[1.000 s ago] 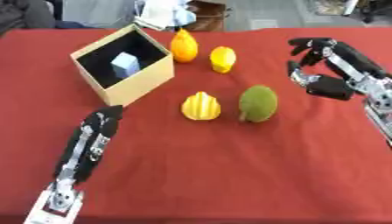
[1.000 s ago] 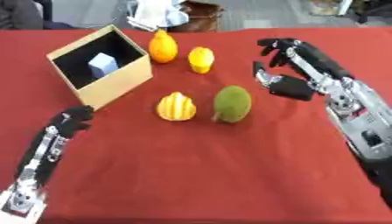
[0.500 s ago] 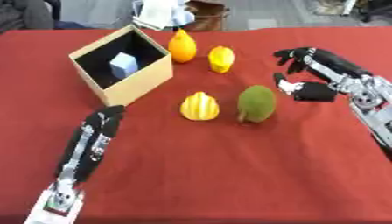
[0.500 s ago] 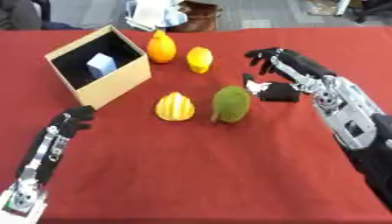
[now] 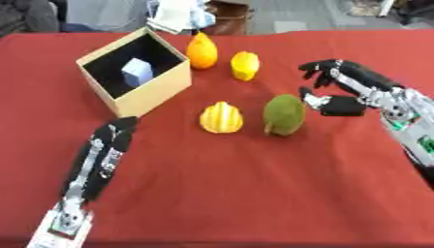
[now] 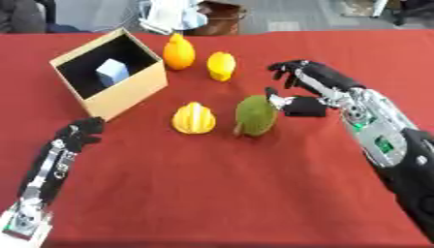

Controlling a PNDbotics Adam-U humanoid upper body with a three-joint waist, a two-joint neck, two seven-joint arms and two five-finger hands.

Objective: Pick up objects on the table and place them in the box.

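A tan box [image 5: 172, 85] with a black inside stands at the upper left, and a pale blue block [image 5: 136, 72] lies in it. Beside the box are an orange fruit [image 5: 202, 51] and a yellow cupcake [image 5: 245, 65]. Nearer the middle lie a yellow ribbed croissant [image 5: 221, 117] and a green oval fruit [image 5: 284, 115]. My right hand [image 5: 339, 92] is open just right of the green fruit, thumb close to it, fingers spread above, not touching. My left hand [image 5: 115, 134] hovers above the cloth at the lower left, below the box; its fingers are not clear.
A red cloth [image 5: 254, 184] covers the whole table. Behind the far edge are white cloth-like things [image 5: 176, 13] and a brown object [image 5: 229, 12]. The near half of the cloth holds only my left arm and part of my right arm.
My right hand has come down and leftward, from well right of the green fruit to right beside it. The left arm and the fruits have stayed put.
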